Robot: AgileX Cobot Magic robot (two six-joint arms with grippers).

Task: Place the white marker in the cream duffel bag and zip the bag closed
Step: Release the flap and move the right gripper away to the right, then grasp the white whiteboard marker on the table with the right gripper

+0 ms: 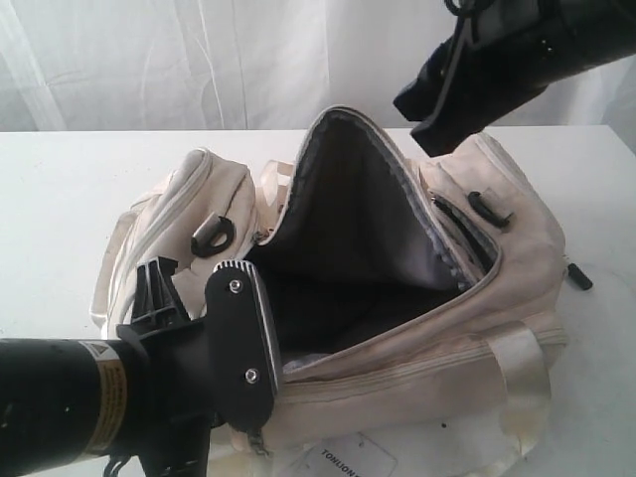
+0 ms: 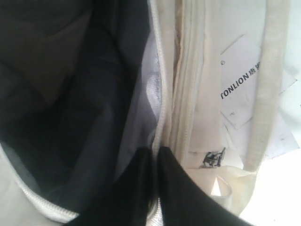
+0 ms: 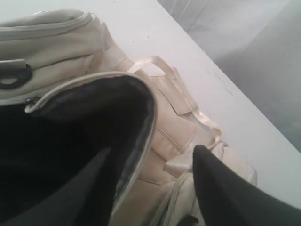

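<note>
Although the white marker shows in no view, the cream duffel bag lies unzipped on the white table. It is dark-lined and judged soft and light, best taken at its zipper rim. Left gripper: fingers narrow astride that rim, grip unconfirmed. Right gripper: fingers wide, straddling the far flap.

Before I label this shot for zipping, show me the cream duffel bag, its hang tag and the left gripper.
cream duffel bag [image 1: 525, 260], exterior view, cream end-pocket fabric.
hang tag [image 2: 240, 85], left wrist view, its printed lettering.
left gripper [image 2: 157, 156], left wrist view, midway between its black fingertips at the zipper edge.
</note>
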